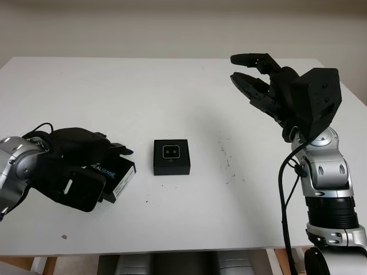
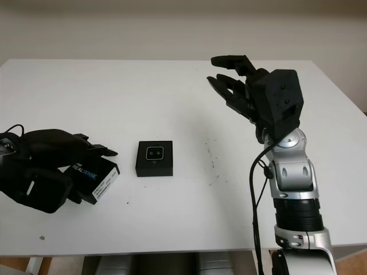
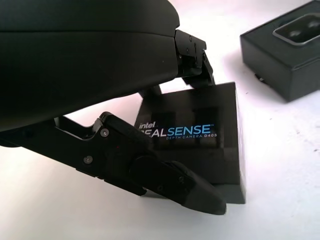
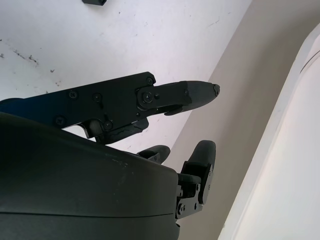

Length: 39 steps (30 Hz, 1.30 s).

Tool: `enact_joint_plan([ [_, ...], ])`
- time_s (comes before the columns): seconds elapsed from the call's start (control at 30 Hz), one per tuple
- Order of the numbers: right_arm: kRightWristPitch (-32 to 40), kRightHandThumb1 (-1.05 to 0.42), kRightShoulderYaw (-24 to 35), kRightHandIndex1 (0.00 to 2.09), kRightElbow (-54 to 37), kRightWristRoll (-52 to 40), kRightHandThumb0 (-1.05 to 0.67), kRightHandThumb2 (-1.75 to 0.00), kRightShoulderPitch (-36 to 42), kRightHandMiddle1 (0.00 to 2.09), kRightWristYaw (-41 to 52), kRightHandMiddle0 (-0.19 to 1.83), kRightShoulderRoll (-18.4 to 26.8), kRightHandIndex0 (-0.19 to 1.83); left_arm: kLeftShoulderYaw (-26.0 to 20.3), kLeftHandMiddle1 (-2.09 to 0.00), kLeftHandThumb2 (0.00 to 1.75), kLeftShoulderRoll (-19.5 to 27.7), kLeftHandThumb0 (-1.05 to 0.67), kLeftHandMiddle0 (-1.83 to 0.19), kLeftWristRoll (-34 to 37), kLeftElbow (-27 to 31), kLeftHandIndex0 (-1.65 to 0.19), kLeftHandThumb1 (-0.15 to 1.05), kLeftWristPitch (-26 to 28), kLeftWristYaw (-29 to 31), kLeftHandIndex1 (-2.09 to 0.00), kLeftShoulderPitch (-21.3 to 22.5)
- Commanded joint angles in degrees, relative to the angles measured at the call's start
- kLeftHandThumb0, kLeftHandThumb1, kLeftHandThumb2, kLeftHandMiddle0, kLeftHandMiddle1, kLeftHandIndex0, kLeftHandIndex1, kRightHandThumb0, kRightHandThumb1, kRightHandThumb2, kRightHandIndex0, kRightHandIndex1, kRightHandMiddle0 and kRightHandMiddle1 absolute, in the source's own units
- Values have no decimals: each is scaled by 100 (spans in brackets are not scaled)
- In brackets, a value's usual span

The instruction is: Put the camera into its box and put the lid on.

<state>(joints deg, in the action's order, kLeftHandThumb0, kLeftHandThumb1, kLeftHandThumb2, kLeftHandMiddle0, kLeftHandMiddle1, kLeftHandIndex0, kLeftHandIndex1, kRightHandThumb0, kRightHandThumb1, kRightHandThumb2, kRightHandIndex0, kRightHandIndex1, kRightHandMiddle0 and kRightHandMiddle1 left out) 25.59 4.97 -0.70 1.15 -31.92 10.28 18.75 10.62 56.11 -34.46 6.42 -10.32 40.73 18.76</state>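
Note:
The black box (image 1: 171, 156) sits at the table's middle with the silver camera (image 1: 171, 151) lying in it, lenses up. Left of it lies the black lid (image 1: 117, 176), printed "RealSense" (image 3: 182, 131), flat on the table. My left hand (image 1: 100, 163) is over the lid and closing on it: fingers (image 3: 192, 55) are at its far edge and the thumb (image 3: 190, 187) crosses its near side. My right hand (image 1: 243, 71) is open, raised in the air well right of the box, holding nothing.
The white table (image 1: 189, 91) has small dark specks (image 1: 226, 163) to the right of the box. The right arm (image 1: 324, 177) rises from the table's front right. A pale wall (image 4: 260, 100) lies beyond the table's far edge.

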Motion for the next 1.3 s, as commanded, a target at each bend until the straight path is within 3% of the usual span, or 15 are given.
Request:
enact_joint_plan([
  [0.0, 54, -105, 23, 23, -130, -28, -47, -21, -4, 94, -34, 1, -23, 31, -91, -197, 6, -17, -60, 18, -117, -1, 6, 102, -75, -216, -140, -96],
  [0.1, 111, -105, 9, 22, -158, -32, -46, -21, 6, 93, -50, 1, -33, 30, -122, -184, 16, -92, -49, -1, -317, 15, 1, 104, -117, -605, -164, -230],
  [0.17, 130, -105, 1, 22, -183, -41, -47, -21, 19, 92, -49, 1, -41, 30, -125, -187, 19, -139, -46, -7, -518, 41, -2, 105, -130, -886, -174, -310],
  [0.23, 173, -105, -2, 21, -224, -63, -48, -21, 32, 94, -42, 0, -54, 30, -115, -205, 25, -188, -42, -22, -776, 86, -6, 105, -126, -1172, -202, -383],
  [0.37, 187, -105, -21, 21, -249, -72, -48, -21, 56, 96, -10, -3, -45, 29, -151, -209, 30, -369, -38, -73, -1167, 298, -32, 105, 150, -1433, -209, -517],
  [0.47, 117, -105, -46, 21, -248, -46, -49, -20, 88, 97, -6, -3, -41, 29, -198, -209, 32, -473, -36, -98, -1251, 406, -39, 105, 312, -1498, -209, -573],
  [0.7, -1, -105, -98, 21, -186, -11, -49, -20, 100, 94, 106, -4, 8, 28, -252, -209, 28, -650, -29, -97, -1004, 602, -34, 105, 952, -779, -209, -221],
  [0.83, 7, -105, -131, 20, -160, -13, -49, -21, 71, 93, 136, -4, -11, 27, -180, -209, 31, -788, -28, -97, -755, 613, -42, 105, 1396, -48, -209, 367],
  [0.9, -9, -105, -147, 21, -162, -21, -48, -21, 74, 93, 134, -2, -28, 29, -126, -209, 32, -825, -30, -86, -683, 555, -44, 105, 1493, 199, -209, 645],
  [1.1, -8, -105, -135, 22, -159, -134, -47, -21, 112, 98, 126, -5, -128, 27, 0, -209, 33, -998, -28, -87, -275, -5, -57, 105, 1528, 577, -209, 1483],
  [1.27, 24, -105, -121, 21, -161, -171, -47, -20, 119, 98, 74, -3, -198, 25, 251, -209, 33, -1115, -30, -69, -355, -148, -48, 105, 1945, 1071, -209, 2099],
])
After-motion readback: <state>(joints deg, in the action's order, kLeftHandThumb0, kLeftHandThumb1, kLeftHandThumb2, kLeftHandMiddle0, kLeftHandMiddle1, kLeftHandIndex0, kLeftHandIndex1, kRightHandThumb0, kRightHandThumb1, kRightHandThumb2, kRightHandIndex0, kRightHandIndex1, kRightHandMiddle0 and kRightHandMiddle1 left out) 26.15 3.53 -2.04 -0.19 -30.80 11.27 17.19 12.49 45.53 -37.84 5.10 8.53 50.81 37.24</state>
